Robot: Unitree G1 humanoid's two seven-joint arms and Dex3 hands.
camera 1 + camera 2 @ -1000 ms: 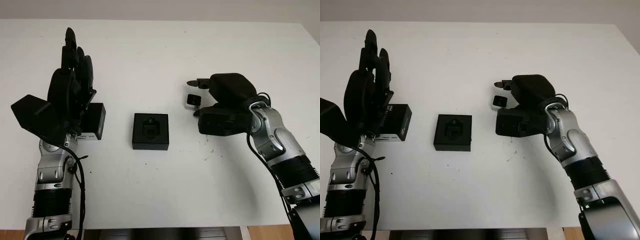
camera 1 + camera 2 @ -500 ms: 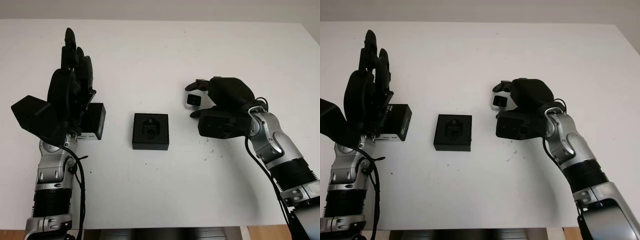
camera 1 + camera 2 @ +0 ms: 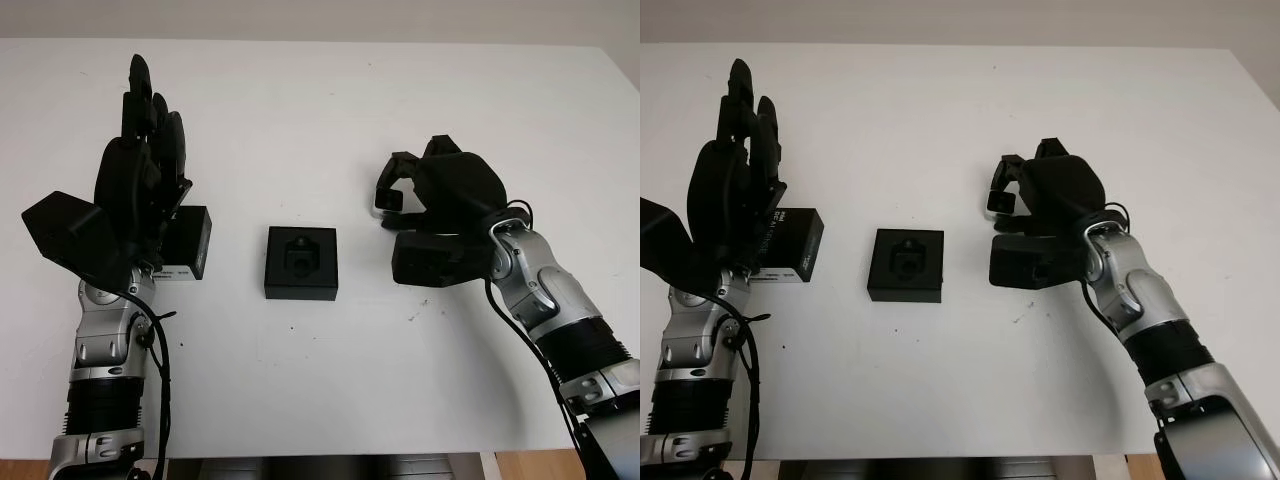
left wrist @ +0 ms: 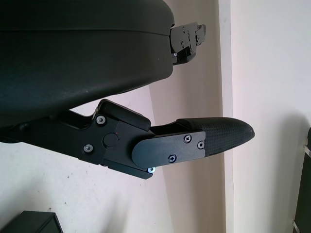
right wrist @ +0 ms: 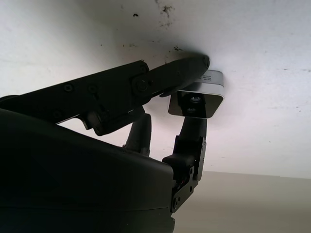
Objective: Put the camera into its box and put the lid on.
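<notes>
Broad white table (image 3: 330, 390) under everything, bare apart from the task's three pieces and a few dark specks near the right arm

Raised at about nine o'clock from the table's middle: the black three-finger left hand (image 3: 140, 190), released, holding nothing, hovering over the near end of the flat black rectangular lid with a white label strip (image 3: 188, 243). Probably parked there so as to be ready for the closing step once the box is filled

At about three o'clock from the middle: the black three-finger right hand (image 3: 1045, 205), clenched around the small silver-and-black cube camera (image 3: 1001, 203). In the right wrist view, one finger (image 5: 160, 77) laid across the camera's top and another (image 5: 192, 138) pressing from the opposite side, lens facing out between them. Pinched on opposite faces, seemingly so the body can go into the recess without fingers blocking the way. Whether the camera sits on the table or just above it, hard to tell

Dead centre, between the two hands and well apart from both: the square black box base with a moulded recess in its foam insert (image 3: 301, 262), open side up, empty, waiting

Judged stage: camera grasped, not yet carried over; next move likely the right hand opening again near the same spot, before any carrying to the box
</notes>
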